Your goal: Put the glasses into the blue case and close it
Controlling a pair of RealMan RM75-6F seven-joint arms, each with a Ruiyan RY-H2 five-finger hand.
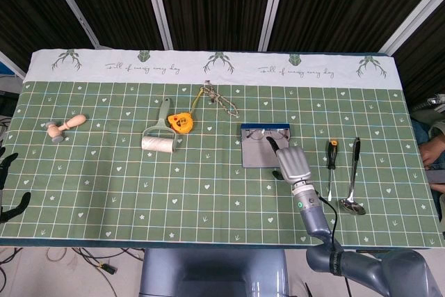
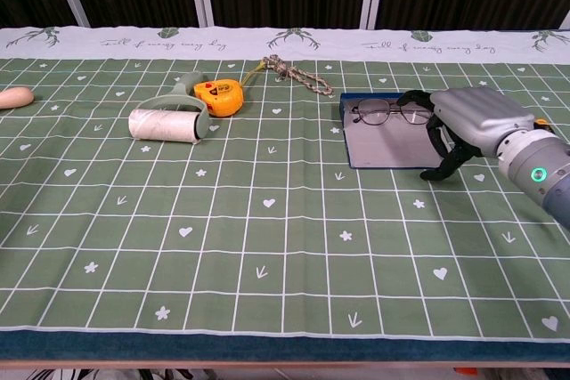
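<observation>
At centre-right of the table, the blue case (image 2: 392, 141) lies open with the glasses (image 2: 389, 112) resting on it along its far edge. Just to its right, the right hand (image 2: 463, 126) hovers at the near right corner, fingers curled down, grasping nothing. Judged next step: closing the case. Hook fingertips under the free flap edge, fold smoothly, keep the frame clear of the hinge. At far left, the left hand (image 1: 8, 186) idles off the table, its grip open.
</observation>
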